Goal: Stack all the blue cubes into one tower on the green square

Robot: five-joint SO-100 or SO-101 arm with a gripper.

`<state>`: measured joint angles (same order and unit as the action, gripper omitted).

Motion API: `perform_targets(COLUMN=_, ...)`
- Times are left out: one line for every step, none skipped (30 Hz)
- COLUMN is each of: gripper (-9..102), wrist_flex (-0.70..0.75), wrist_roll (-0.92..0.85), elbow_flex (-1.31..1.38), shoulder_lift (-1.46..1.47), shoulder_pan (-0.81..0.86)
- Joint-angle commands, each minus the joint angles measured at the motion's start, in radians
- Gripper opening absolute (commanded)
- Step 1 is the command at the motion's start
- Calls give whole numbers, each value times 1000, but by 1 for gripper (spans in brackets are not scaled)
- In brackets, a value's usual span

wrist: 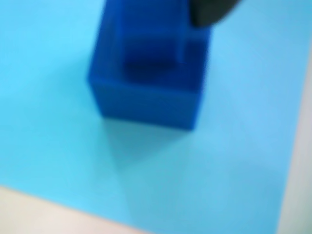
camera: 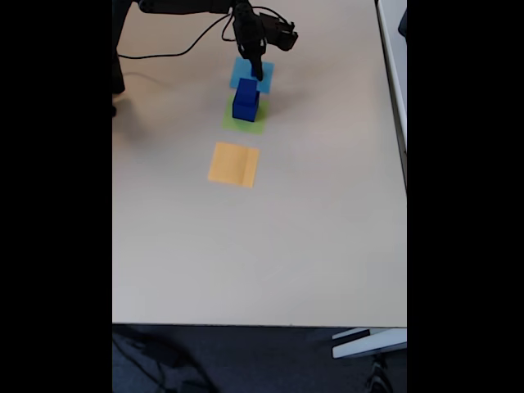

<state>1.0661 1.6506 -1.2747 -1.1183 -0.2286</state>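
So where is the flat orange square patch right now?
In the fixed view the flat orange square patch lies on the beige table, just below the lime-green square patch holding the dark blue cubes.

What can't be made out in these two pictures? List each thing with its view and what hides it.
- Gripper, fixed view: too small and dark to tell whether it is open or shut.
- Gripper tip, wrist view: cut off by the top edge, blurred.
- Blue cubes, fixed view: too small to count.
- Blue cube, wrist view: top cut off by the edge, motion blur.
- Green square, fixed view: mostly covered by the cubes.
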Motion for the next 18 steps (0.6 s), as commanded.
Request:
perform_targets(gripper=27, wrist_flex=2, wrist_roll=-5, elbow_flex=67, shoulder_lift=-107, shoulder_pan=8)
perform_targets(gripper=27, wrist_flex=2, wrist_roll=-9, elbow_flex=71, shoulder_lift=-104, shoulder_pan=8)
perform_targets(gripper=26, wrist_flex=2, wrist_roll=-11, elbow_flex=74, shoulder_lift=-101, shoulder_pan=8)
perform_targets(gripper=26, wrist_flex=2, wrist_roll=-11, elbow_flex=74, shoulder_lift=-98, shoulder_pan=8)
perform_targets(gripper=25, wrist_flex=2, wrist_roll=-12, elbow_flex=74, shoulder_lift=-97, shoulder_pan=8)
perform_targets(gripper=25, wrist_flex=2, wrist_roll=-12, elbow_flex=74, shoulder_lift=-95, shoulder_pan=8)
perform_targets(gripper=24, wrist_flex=2, wrist_roll=-15, elbow_flex=75, shoulder_lift=-95, shoulder_pan=8)
perform_targets(gripper=23, wrist_flex=2, wrist_roll=-20, elbow_flex=77, shoulder_lift=-92, shoulder_pan=8)
perform_targets(gripper=22, wrist_flex=2, wrist_roll=-21, elbow_flex=77, shoulder_lift=-91, shoulder_pan=8)
perform_targets(gripper=21, wrist_flex=2, wrist_roll=-23, elbow_flex=77, shoulder_lift=-89, shoulder_pan=8)
perform_targets(gripper=21, wrist_flex=2, wrist_roll=-23, elbow_flex=77, shoulder_lift=-87, shoulder_pan=8)
perform_targets(gripper=21, wrist_flex=2, wrist_roll=-25, elbow_flex=77, shoulder_lift=-86, shoulder_pan=8)
perform_targets(gripper=21, wrist_flex=-2, wrist_roll=-26, elbow_flex=78, shoulder_lift=-84, shoulder_pan=8)
perform_targets(gripper=21, wrist_flex=-3, wrist_roll=-28, elbow_flex=78, shoulder_lift=-81, shoulder_pan=8)
perform_targets(gripper=20, wrist_flex=-3, wrist_roll=-28, elbow_flex=78, shoulder_lift=-80, shoulder_pan=8)
perform_targets(gripper=20, wrist_flex=-3, wrist_roll=-28, elbow_flex=78, shoulder_lift=-78, shoulder_pan=8)
perform_targets(gripper=20, wrist_flex=-3, wrist_roll=-28, elbow_flex=78, shoulder_lift=-77, shoulder_pan=8)
perform_targets(gripper=19, wrist_flex=-3, wrist_roll=-28, elbow_flex=78, shoulder_lift=-74, shoulder_pan=8)
